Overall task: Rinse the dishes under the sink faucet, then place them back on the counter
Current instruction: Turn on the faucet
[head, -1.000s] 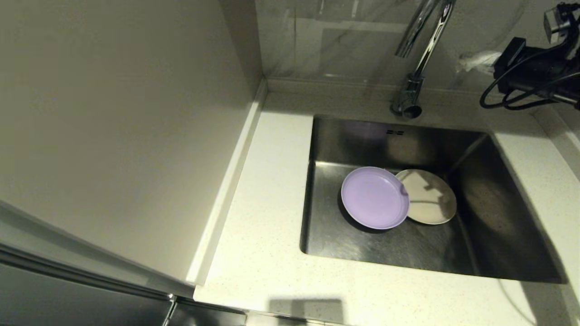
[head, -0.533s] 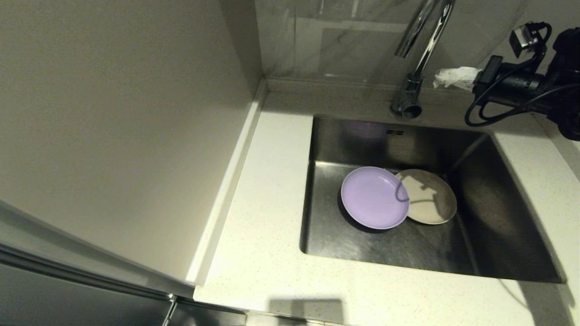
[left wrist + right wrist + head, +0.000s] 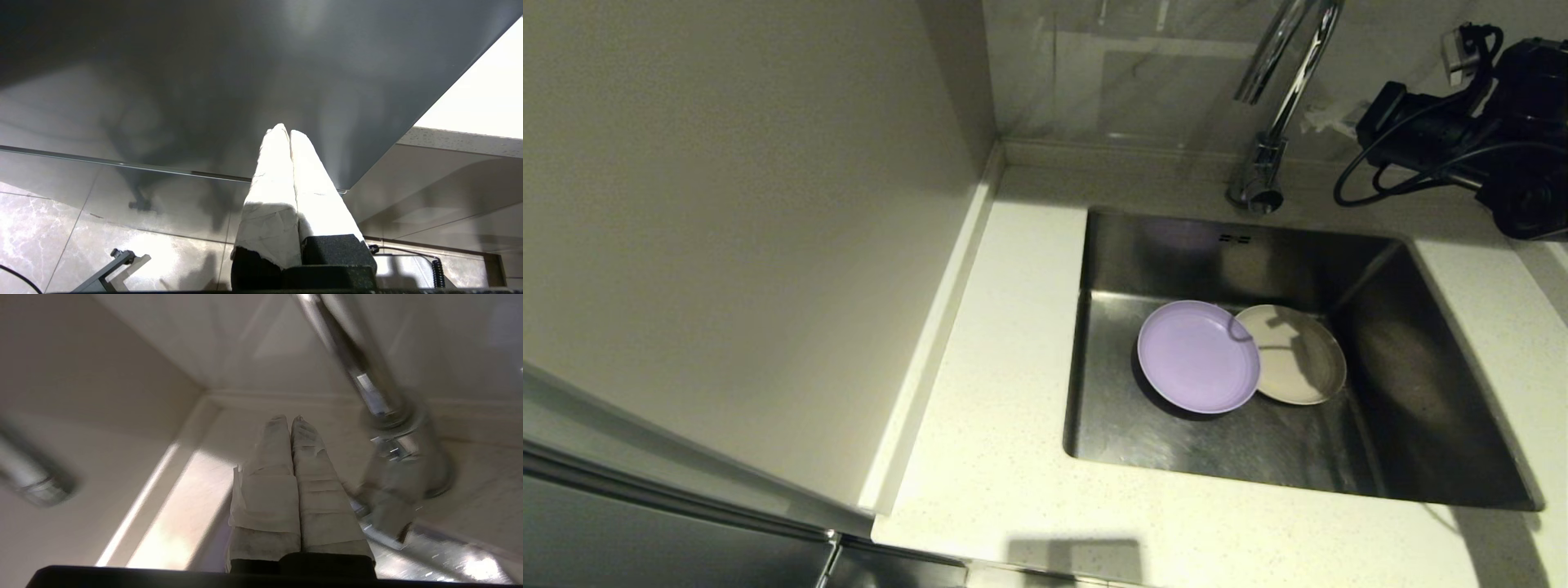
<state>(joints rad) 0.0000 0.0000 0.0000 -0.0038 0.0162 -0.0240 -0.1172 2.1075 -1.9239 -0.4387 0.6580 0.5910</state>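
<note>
A lavender plate [image 3: 1199, 356] lies on the floor of the steel sink [image 3: 1176, 245], overlapping the edge of a beige plate [image 3: 1303, 356] to its right. No white bowl shows in any view. The chrome faucet [image 3: 1282, 90] rises behind the sink. My right arm [image 3: 1445, 131] reaches in from the upper right, level with the faucet stem. The right gripper [image 3: 290, 418] is shut and empty, its wrapped fingers [image 3: 265, 477] pressed together, with the faucet base [image 3: 404, 457] close beside them. My left gripper [image 3: 284, 130] is shut and parked below the counter, out of the head view.
Off-white counter [image 3: 996, 392] runs along the left and front of the sink, with a narrow strip on the right [image 3: 1503, 327]. A tall beige side panel [image 3: 752, 229] stands at the left. Grey marbled wall tiles [image 3: 1143, 73] back the faucet.
My right arm has swung left toward the faucet stem, its shadow shifting over the plates. The plates and the left arm have not moved.
</note>
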